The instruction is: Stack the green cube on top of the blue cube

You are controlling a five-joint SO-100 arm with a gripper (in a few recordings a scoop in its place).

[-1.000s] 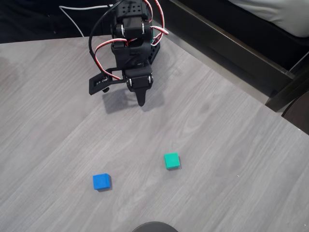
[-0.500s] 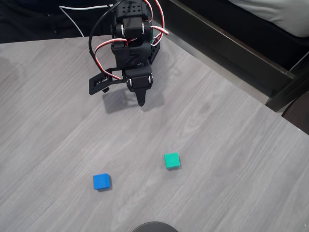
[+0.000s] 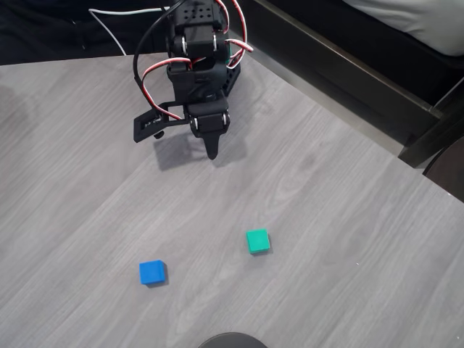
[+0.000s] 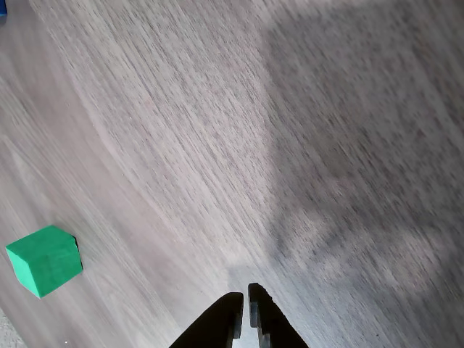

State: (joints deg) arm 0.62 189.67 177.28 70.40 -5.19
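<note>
Overhead, my claw (image 3: 212, 152) reads nearly closed, gripping nothing. Green cube (image 3: 257, 241) well below-right of it; blue cube (image 3: 152, 272) further below-left, probably clear of green.

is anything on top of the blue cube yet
No. The blue cube has a bare top face in the overhead view. The green cube sits apart from it on the table. Its underside against the table is hidden.
</note>
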